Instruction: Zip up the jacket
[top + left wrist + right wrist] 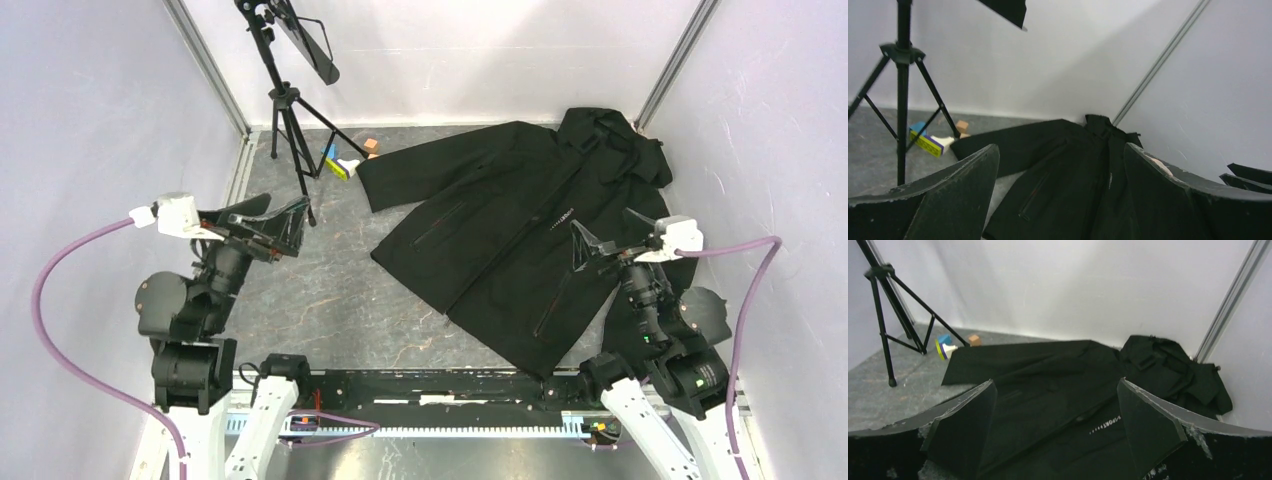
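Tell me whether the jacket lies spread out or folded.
Spread out. The jacket lies flat, front up, one sleeve stretched toward the tripod, hood bunched by the far corner.

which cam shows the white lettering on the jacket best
Right wrist view: the white lettering on the jacket is close and nearly legible. Top external shows it only as a tiny dotted line; left wrist shows at most a faint fleck.
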You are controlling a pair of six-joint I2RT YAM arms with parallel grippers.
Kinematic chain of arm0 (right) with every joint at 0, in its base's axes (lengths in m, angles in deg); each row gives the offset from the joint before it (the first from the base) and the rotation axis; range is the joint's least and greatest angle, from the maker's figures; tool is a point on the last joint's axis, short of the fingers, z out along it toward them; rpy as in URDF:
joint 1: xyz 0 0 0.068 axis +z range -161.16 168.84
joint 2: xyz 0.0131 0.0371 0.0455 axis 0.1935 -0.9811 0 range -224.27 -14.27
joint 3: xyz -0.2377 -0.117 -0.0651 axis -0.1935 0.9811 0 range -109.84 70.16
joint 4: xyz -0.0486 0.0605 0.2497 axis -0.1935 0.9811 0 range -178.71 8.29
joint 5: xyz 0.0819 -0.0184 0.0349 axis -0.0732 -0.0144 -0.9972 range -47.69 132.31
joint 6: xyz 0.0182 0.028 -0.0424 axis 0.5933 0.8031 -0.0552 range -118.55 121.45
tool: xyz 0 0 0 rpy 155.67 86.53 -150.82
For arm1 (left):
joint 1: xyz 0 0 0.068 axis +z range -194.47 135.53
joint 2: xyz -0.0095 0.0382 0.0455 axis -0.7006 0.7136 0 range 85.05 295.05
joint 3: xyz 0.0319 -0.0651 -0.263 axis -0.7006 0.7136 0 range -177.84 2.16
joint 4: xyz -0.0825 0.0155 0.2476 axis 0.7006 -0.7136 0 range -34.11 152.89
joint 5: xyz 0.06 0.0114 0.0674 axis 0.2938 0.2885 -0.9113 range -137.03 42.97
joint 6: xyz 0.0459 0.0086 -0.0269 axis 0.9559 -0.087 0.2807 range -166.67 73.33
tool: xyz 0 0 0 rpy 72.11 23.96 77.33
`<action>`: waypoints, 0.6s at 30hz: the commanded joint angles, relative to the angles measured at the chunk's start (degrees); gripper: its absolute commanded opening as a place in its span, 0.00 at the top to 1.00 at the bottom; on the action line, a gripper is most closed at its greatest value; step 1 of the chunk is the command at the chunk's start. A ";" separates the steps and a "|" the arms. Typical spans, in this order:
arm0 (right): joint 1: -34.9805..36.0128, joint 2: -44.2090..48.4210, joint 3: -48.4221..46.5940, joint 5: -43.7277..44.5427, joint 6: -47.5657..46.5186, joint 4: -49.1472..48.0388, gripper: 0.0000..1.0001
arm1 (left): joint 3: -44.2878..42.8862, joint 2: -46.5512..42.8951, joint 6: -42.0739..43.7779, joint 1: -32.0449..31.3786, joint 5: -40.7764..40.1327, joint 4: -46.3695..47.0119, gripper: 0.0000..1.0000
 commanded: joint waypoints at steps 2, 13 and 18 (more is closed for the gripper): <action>0.28 -3.38 2.13 0.14 2.54 3.35 0.03 | 0.59 5.59 -3.87 0.27 7.21 -2.47 0.00; 0.24 -15.11 12.68 -11.67 19.34 4.63 0.03 | 6.81 12.02 -1.78 0.28 19.42 -4.21 0.00; 0.40 -20.82 18.24 -21.20 28.70 -0.64 0.03 | 10.42 16.44 -1.36 0.19 24.71 -2.04 0.00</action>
